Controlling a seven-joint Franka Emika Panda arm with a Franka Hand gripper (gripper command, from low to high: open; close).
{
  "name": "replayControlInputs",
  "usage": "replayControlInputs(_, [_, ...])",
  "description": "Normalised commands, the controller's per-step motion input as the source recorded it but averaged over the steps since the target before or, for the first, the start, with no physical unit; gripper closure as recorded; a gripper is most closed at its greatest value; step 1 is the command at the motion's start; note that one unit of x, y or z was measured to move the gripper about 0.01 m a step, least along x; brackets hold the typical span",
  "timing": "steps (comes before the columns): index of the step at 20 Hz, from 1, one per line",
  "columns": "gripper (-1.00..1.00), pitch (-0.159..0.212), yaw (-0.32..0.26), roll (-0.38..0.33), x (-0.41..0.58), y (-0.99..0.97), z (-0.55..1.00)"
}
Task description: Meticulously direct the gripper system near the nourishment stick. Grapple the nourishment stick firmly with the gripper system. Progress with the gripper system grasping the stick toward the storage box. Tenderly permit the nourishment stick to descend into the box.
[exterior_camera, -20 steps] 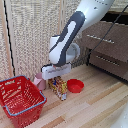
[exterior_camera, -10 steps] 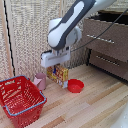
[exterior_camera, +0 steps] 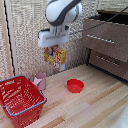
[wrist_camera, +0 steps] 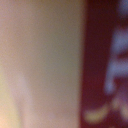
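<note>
A home-like room, staged indoors: a pale wooden plank table top, a woven wicker-look wall panel [exterior_camera: 27, 42] behind it, and a brown wooden drawer cabinet [exterior_camera: 107, 40] with metal handles standing against that panel, at the exterior view's right.

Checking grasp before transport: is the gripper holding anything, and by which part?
Yes. The gripper holds the yellow-orange snack package by its top edge; the package hangs below the fingers, lifted clear of the table top. The wrist view is too blurred to confirm finger contact.
</note>
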Motion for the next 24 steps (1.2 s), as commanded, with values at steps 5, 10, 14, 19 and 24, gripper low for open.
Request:
replayControlInputs(5, [1.0,0.04,-0.001,-0.012,0.01,0.77,0.81])
replayControlInputs(10, [1.0,0.078,0.0,-0.025,-0.016,0.85,0.49])
replayControlInputs(14, [1.0,0.115,0.0,-0.011,-0.008,0.95,0.08])
replayControlInputs(19, [1.0,0.101,0.0,-0.028,0.0,1.0,-0.07])
replayControlInputs(24, [1.0,0.098,0.0,-0.068,0.0,1.0,-0.31])
